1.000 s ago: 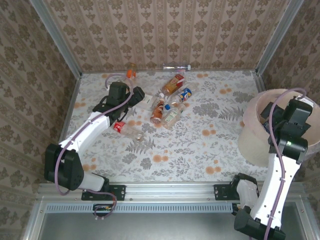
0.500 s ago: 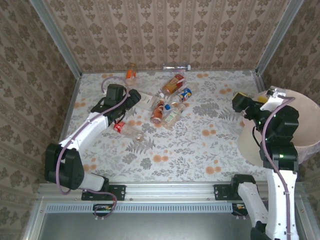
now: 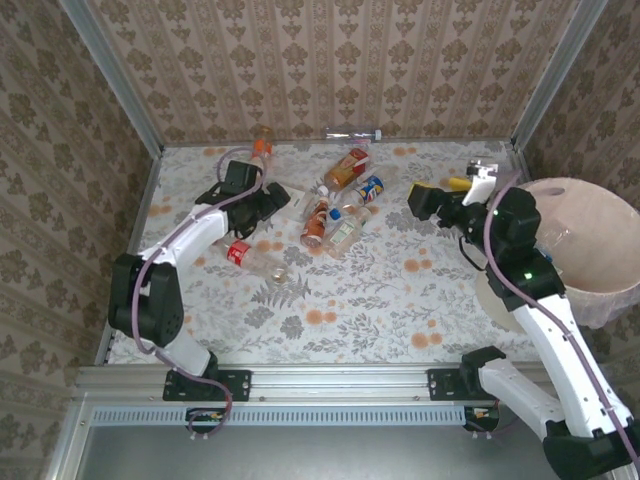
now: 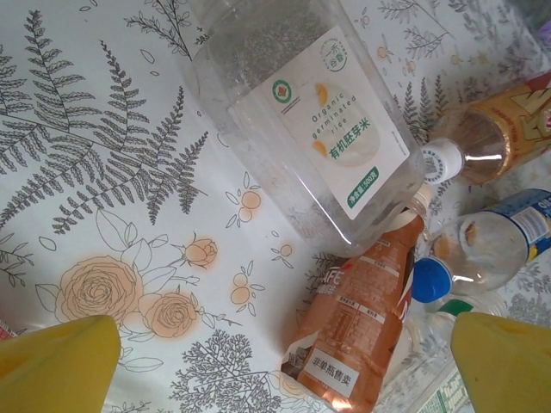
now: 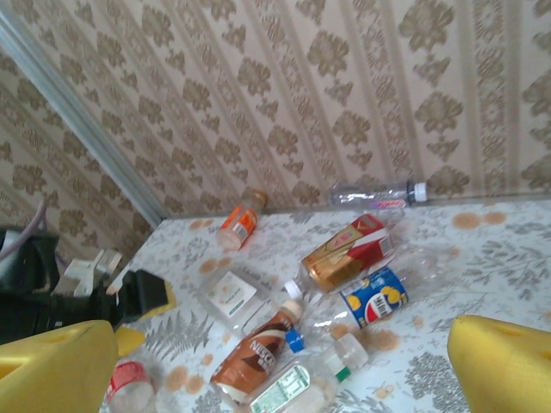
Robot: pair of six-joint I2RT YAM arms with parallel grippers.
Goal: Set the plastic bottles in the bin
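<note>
Hovering over white-label bottle [image 4: 318, 129], left gripper [image 3: 272, 197] spread, empty; right gripper [image 3: 418, 200] spread, empty, between bin [image 3: 590, 184] and plastic bottles [image 3: 335, 215] clustered mid-table [image 3: 400, 290]. Likely light, thin-walled, slick, crushable; take across body at label

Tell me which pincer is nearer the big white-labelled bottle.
Left. The left pincer hangs open right beside the white-labelled bottle, at its left in the overhead view. The right pincer, also open, is beyond the bottle pile, off toward the bin.
</note>
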